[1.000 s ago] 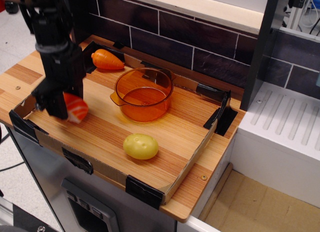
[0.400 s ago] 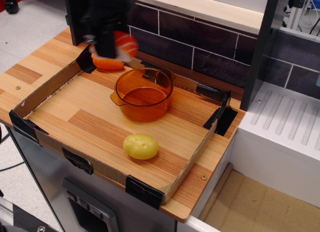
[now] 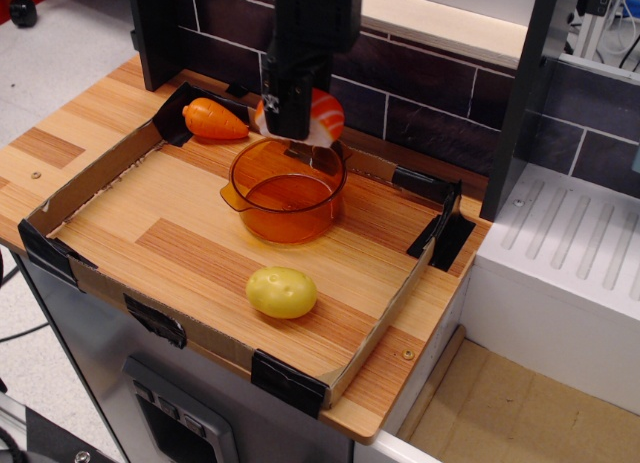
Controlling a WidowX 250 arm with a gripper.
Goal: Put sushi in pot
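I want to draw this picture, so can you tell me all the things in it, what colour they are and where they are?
sushi: one, orange with white stripes, held in the air above the pot's back rim
pot: one, see-through orange, middle of the tray, nothing inside it
carrot: one, orange, back left corner of the tray
potato: one, yellow, front of the tray
tray: one, brown cardboard walls with black taped corners, on the wooden counter
counter: one, striped wood, under the tray
wall: dark tiles, behind the counter
gripper: one, black, over the pot, shut on the sushi
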